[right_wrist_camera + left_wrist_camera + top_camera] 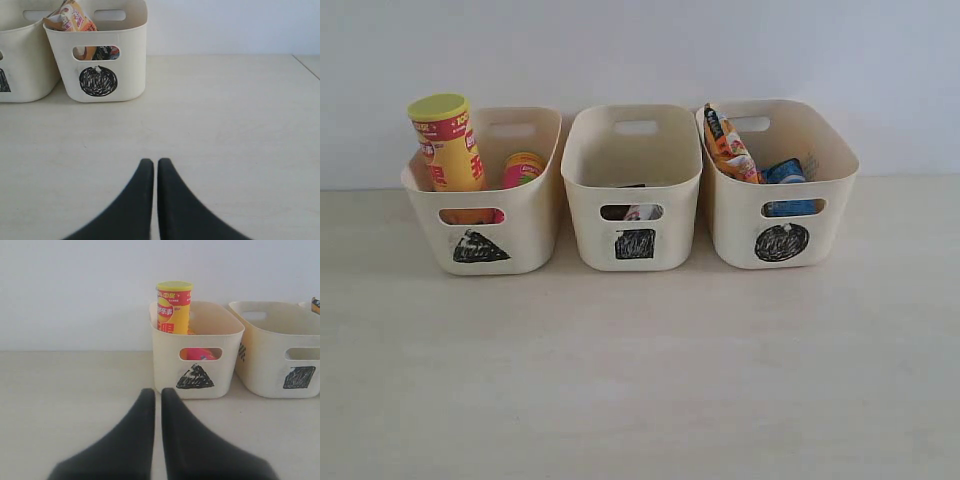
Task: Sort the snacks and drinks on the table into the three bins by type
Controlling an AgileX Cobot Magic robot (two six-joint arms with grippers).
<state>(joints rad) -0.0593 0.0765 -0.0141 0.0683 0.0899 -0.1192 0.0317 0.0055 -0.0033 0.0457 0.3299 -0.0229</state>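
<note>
Three cream bins stand in a row at the back of the table. The triangle bin holds the yellow chip tube upright and the pink tube lower beside it. In the square bin a carton shows through the handle hole. The circle bin holds an orange packet and a blue packet. My left gripper is shut and empty, short of the triangle bin. My right gripper is shut and empty, well clear of the circle bin.
A pale wall runs behind the bins. In the right wrist view the table's side edge shows off beyond the circle bin. Neither arm appears in the exterior view.
</note>
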